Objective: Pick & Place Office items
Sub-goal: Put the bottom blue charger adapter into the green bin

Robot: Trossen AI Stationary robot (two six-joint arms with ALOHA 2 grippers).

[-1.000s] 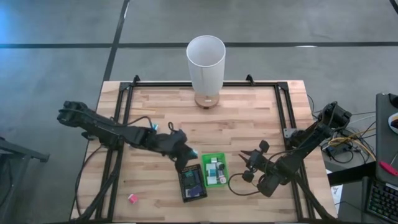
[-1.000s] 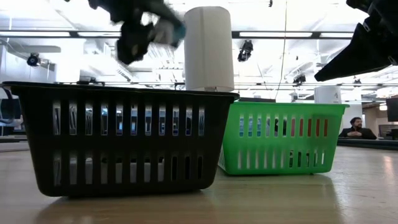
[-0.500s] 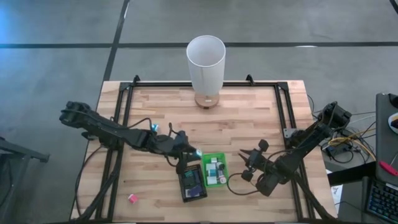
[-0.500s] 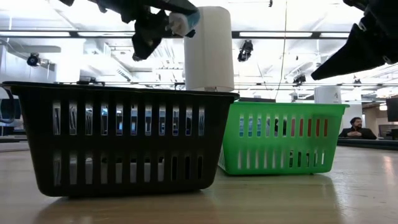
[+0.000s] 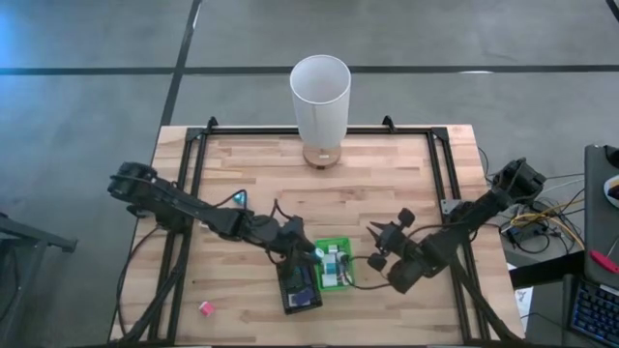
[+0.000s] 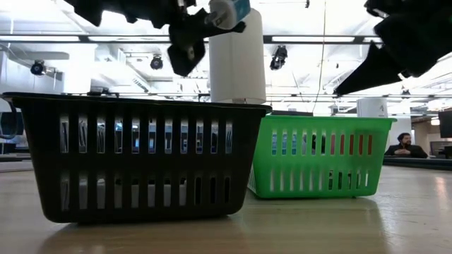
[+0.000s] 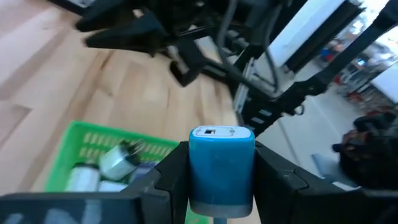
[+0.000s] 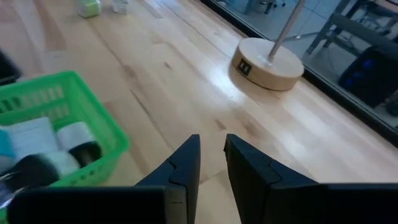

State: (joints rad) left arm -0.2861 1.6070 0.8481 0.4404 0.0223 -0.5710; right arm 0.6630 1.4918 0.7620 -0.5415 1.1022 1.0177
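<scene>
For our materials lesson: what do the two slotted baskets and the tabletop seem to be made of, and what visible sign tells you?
Black basket and green basket: probably moulded plastic, judging by the uniform colour, even slots and slight sheen. Tabletop: looks like wood, butcher-block style, with visible joined strips and grain; the smooth finish may be sealed.

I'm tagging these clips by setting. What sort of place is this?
Probably a robotics lab in an open office: a wooden table on a black frame, ceiling strip lights, and a person seated at a far desk.
</scene>
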